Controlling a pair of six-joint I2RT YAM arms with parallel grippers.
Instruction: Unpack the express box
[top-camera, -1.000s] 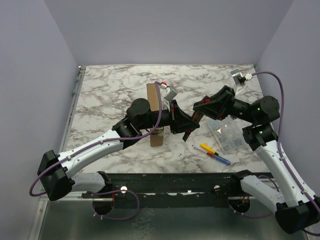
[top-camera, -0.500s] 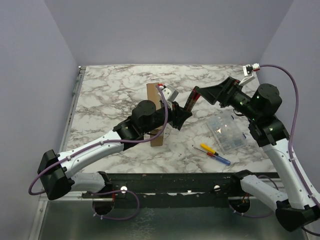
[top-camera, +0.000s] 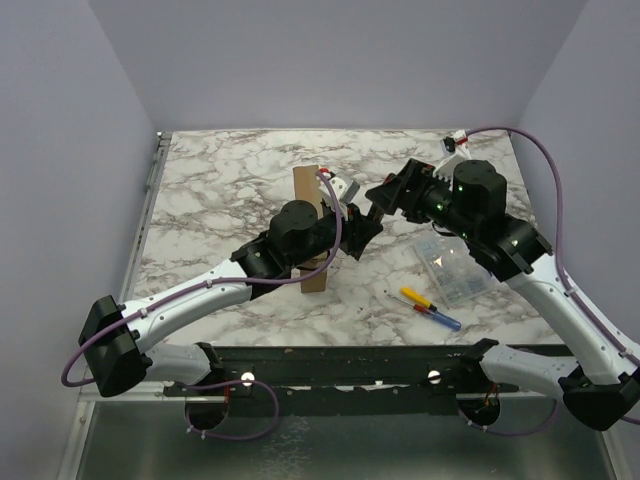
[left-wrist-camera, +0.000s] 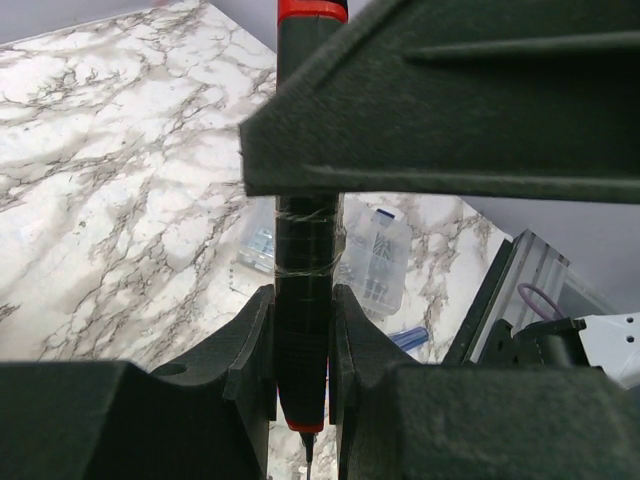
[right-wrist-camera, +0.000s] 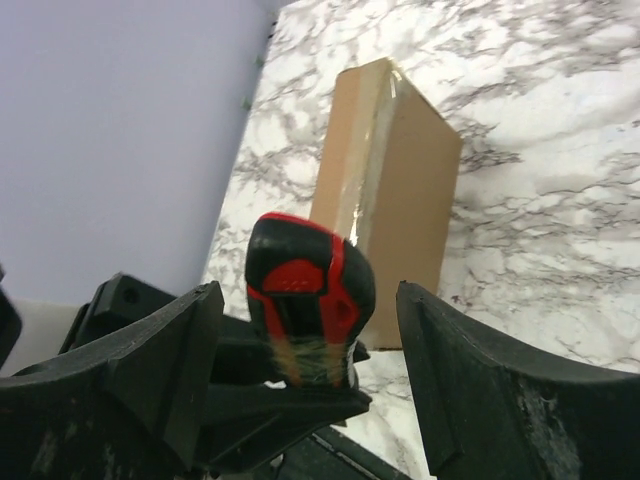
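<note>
tool clamped in the left gripper (left-wrist-camera: 302, 340), right gripper (right-wrist-camera: 308, 300) spread around its end, express box (top-camera: 305, 187) stood on edge.
the black and red tool (left-wrist-camera: 302, 250) is pinched across its shaft by the closed left fingers, while the right fingers are held wide apart either side of the red-capped end, with no contact seen. the express box is stood on a narrow edge near the middle of the table (top-camera: 220, 190), just left of both grippers, its lid not seen open. it is judged light and stiff but easily toppled, with slick tape along the seam; it is best taken across its thin sides, low down, clear of the tape.
</note>
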